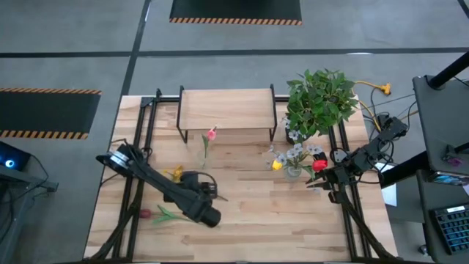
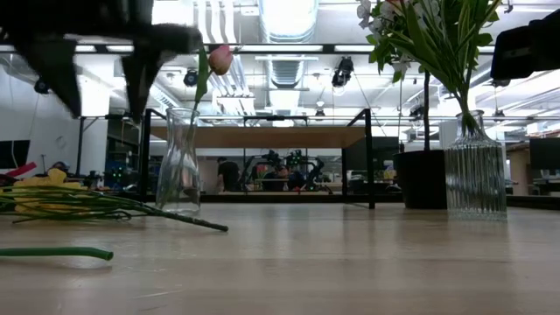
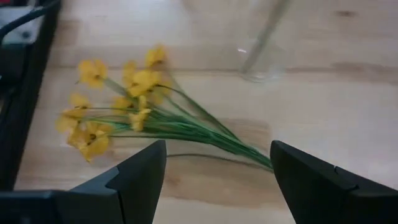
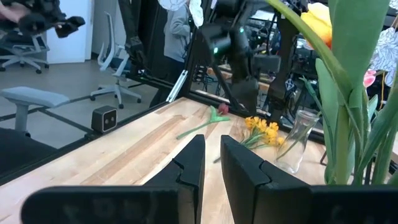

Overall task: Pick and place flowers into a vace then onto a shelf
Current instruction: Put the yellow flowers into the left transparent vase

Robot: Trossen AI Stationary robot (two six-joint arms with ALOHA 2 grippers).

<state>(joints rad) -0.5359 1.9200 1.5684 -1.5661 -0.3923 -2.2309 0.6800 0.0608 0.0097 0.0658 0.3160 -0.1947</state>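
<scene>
Left wrist view looks down past the left gripper (image 3: 214, 180), whose dark fingers stand spread with nothing between them; the loose bunch of yellow-headed, thin green-stemmed flowers (image 3: 140, 121) lies flat on the pale wooden table (image 3: 348, 93) just ahead of the fingers, heads fanned to one side and stems gathered to a narrow end that runs toward one fingertip; its long axis lies roughly across the gap between the fingers, so I judge the stems are the part to take; the foot of the clear narrow glass vase (image 3: 264, 46) stands just past the bunch.

High view puts the left gripper (image 1: 198, 187) far nearer this bunch than the right; a red flower on a green stem (image 1: 157, 214) lies close to the table's near edge; the clear vase already carries a pink flower (image 1: 211, 134), and the low light-wood shelf on thin black legs (image 1: 227, 108) stands behind it with bare table between.

The right gripper (image 4: 208, 165) waits with fingers closed and empty, beside the ribbed glass vase of mixed flowers (image 1: 294, 163).
</scene>
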